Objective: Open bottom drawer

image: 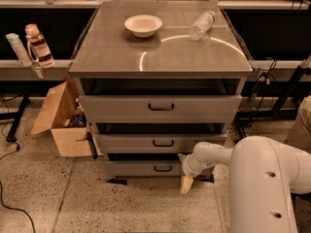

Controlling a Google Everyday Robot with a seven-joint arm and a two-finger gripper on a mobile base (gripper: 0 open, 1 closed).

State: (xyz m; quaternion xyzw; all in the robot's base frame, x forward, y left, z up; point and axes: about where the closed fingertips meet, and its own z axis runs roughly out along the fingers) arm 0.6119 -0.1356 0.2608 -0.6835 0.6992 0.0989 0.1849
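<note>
I'm hovering at the bottom drawer (136, 168), pincer (184, 170) spread wide.
Handle (163, 168) sitting just left of it: rigid metal, likely sliding heavy, so I'm aiming there.

Cabinet top (146, 57) in my view: white bowl (143, 24) rear-left, clear bottle (201, 24) on side rear-right, well apart. My gripper (184, 170) low, at bottom drawer (141, 169) right end.

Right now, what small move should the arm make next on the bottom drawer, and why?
Probably slide the gripper leftward in view to the small black bracket handle of the narrow grey metal bottom drawer: its open fingers sit right of that handle, not around it.
</note>
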